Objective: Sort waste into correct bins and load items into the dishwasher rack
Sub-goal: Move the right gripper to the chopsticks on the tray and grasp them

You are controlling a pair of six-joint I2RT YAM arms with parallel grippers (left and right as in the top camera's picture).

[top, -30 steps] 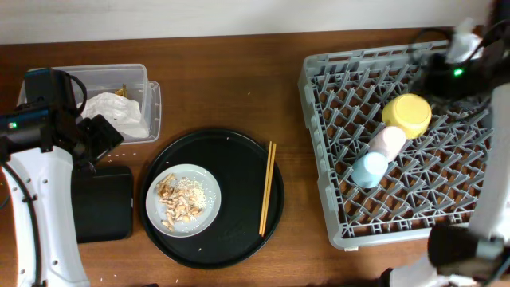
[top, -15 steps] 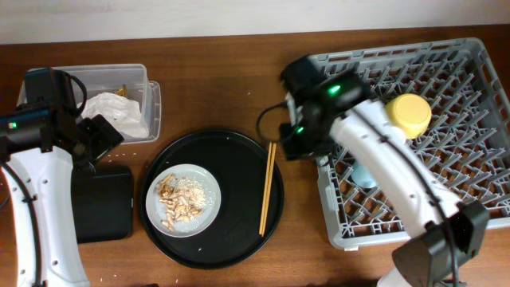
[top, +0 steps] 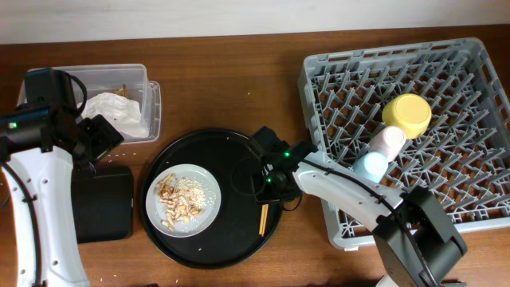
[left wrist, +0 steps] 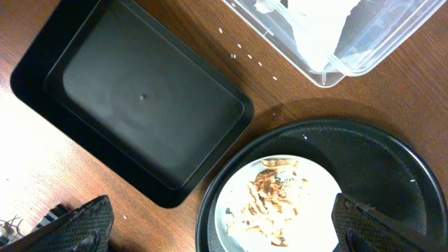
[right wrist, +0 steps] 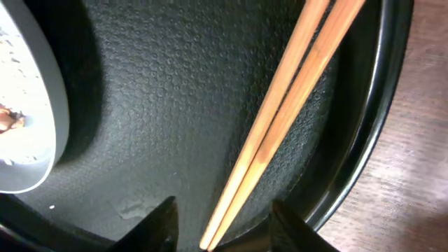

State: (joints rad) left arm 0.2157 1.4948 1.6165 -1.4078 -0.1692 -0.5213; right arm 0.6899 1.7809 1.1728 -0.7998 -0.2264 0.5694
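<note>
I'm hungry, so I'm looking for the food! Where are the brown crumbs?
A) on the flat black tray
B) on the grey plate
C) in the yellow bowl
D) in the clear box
B: the crumbs lie on the grey plate, which sits on the round black tray.

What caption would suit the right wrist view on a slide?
Open right gripper poised over wooden chopsticks on the round black tray, beside the grey plate.

Left end effector (left wrist: 220, 213) and right end effector (right wrist: 222, 213) both gape wide.
</note>
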